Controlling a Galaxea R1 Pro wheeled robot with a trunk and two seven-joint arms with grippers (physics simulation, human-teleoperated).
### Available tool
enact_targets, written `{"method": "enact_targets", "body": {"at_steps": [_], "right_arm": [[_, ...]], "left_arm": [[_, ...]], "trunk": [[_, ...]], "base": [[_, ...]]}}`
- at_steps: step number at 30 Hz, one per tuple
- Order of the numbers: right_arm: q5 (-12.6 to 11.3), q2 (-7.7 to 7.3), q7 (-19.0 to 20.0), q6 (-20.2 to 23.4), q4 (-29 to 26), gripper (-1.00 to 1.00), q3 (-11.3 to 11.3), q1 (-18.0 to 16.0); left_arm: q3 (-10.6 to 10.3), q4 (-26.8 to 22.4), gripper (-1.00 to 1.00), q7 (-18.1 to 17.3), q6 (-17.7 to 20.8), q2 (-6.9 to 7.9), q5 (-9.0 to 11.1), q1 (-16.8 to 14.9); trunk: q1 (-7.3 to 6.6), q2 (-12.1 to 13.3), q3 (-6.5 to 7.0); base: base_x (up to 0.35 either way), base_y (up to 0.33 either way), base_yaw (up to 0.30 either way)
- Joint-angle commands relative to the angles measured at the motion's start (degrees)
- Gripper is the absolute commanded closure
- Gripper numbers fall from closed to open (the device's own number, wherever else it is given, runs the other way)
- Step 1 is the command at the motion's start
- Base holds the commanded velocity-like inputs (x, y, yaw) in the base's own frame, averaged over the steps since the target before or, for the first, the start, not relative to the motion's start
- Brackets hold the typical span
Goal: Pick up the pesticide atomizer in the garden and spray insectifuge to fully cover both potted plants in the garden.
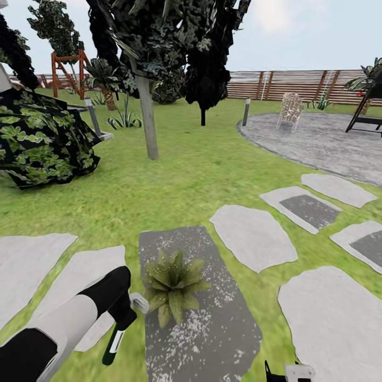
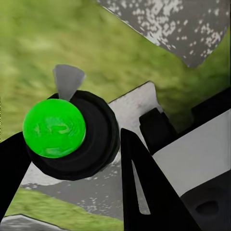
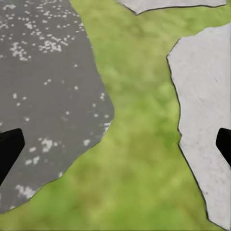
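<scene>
Holding the pesticide atomizer (image 1: 121, 323) in the left gripper (image 1: 123, 314), jaws clenched on its dark body, pale nozzle (image 1: 139, 302) pointing at the potted plant (image 1: 172, 285) just beside it. The plant is sitting on a dark speckled stepping stone (image 1: 212, 329) in the lawn (image 1: 185, 175). Judging the aim as set for spraying across the rosette. Right gripper (image 3: 115, 144) is hanging over grass between two stones, jaws released and spread wide, carrying nothing.

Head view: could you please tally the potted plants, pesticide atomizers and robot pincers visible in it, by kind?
potted plant: 1
pesticide atomizer: 1
pincers, left pincer and right pincer: 2
Total: 4
</scene>
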Motion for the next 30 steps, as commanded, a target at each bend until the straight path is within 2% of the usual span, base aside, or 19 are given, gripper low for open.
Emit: {"method": "enact_targets", "body": {"at_steps": [1,4,11,22,30], "right_arm": [[0.38,0.0,-0.37,-0.1,0.03,-1.0,0.02,-0.03],[0.38,0.0,-0.37,-0.1,0.03,-1.0,0.02,-0.03],[0.38,0.0,-0.37,-0.1,0.03,-1.0,0.02,-0.03],[0.38,0.0,-0.37,-0.1,0.03,-1.0,0.02,-0.03],[0.38,0.0,-0.37,-0.1,0.03,-1.0,0.02,-0.03]], "left_arm": [[-0.14,-0.12,1.0,-0.63,0.21,0.03,-0.52,-0.03],[-0.09,-0.12,1.0,-0.62,0.19,-0.02,-0.52,-0.04],[-0.21,-0.04,1.0,-0.46,0.19,-1.42,-0.73,0.05],[-0.23,-0.03,1.0,-0.46,0.19,-1.47,-0.77,-0.04],[-0.23,-0.07,1.0,-0.47,0.24,-1.49,-0.76,-0.79]], "trunk": [[0.01,-0.02,-0.05],[0.01,-0.02,-0.05],[0.01,-0.02,-0.05],[0.01,-0.02,-0.05],[0.01,-0.02,-0.05]], "base": [[0.223,-0.164,0.038],[0.182,-0.21,0.01],[0.018,-0.266,0.046],[0.064,-0.265,0.269],[0.115,-0.096,0.047]]}}
